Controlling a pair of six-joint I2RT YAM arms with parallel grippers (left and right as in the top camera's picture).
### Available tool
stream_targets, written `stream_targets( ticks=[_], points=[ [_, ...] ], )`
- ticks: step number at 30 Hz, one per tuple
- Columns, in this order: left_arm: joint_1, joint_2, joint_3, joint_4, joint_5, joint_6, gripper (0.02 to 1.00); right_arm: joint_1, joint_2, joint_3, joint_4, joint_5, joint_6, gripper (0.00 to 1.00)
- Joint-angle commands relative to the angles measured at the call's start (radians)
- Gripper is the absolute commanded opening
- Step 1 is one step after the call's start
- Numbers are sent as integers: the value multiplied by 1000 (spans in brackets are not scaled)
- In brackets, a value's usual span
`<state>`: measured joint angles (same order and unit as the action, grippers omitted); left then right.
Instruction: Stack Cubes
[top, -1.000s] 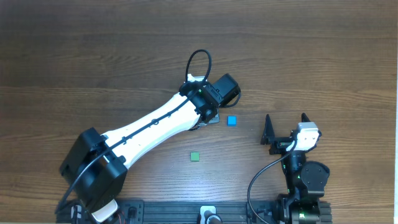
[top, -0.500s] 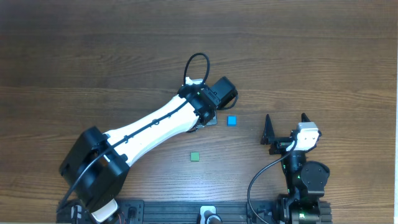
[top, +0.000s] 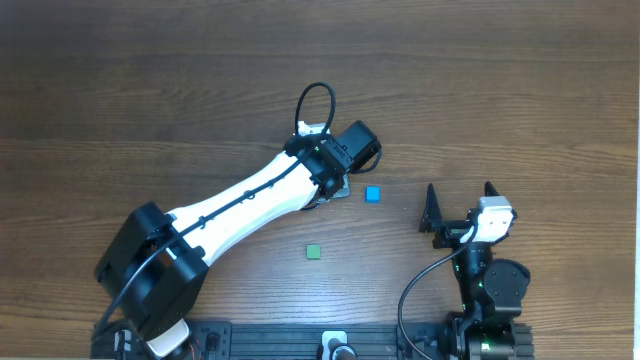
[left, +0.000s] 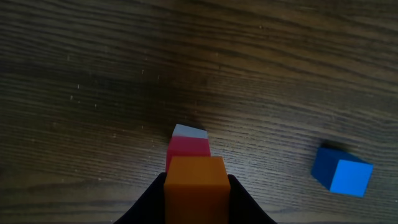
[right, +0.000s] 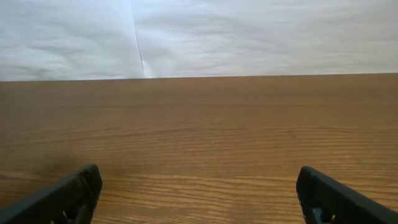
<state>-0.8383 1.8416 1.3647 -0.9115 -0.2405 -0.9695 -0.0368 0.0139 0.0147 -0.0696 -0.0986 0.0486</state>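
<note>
My left gripper (left: 196, 202) is shut on an orange cube (left: 196, 185), held just above a red cube (left: 186, 149). The red cube appears to sit on a white cube (left: 189, 131), of which a thin strip peeks out. A blue cube (left: 342, 171) lies on the wood a short way to the side. From above, the left gripper (top: 337, 186) hangs at the table's middle, with the blue cube (top: 373, 193) just right of it and a green cube (top: 313, 252) nearer the arm bases. My right gripper (top: 459, 197) stands open and holds nothing.
The wooden table (top: 150, 90) stretches bare to the left, the right and the far side. The left arm's white link (top: 240, 205) crosses diagonally from the lower left. A pale wall (right: 249, 37) rises beyond the table's far edge.
The left gripper has shifted slightly to the left with the orange cube still in it. The right arm has not moved.
</note>
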Motion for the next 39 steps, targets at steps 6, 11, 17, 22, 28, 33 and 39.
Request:
stream_targets(
  ticks=[6,11,17,22,28,33,39],
  points=[
    [12,-13,-22,11,2,-8,60,-1,-7,-10,3,2,-5,993],
    [17,-13,-24,11,3,-8,60,-1,-7,-10,3,2,-5,993],
    [17,-12,-24,10,5,-8,60,-1,-7,-10,3,2,-5,993],
    [17,-12,-27,11,8,-8,62,-1,-7,-10,3,2,-5,991],
    [17,-12,-49,29,12,-8,60,-1,-7,-10,3,2,-5,987],
    [21,-12,-53,34,15,-8,62,-1,-7,-10,3,2,-5,993],
    [24,-12,-53,34,15,-8,62,-1,-7,-10,3,2,-5,993]
  ],
)
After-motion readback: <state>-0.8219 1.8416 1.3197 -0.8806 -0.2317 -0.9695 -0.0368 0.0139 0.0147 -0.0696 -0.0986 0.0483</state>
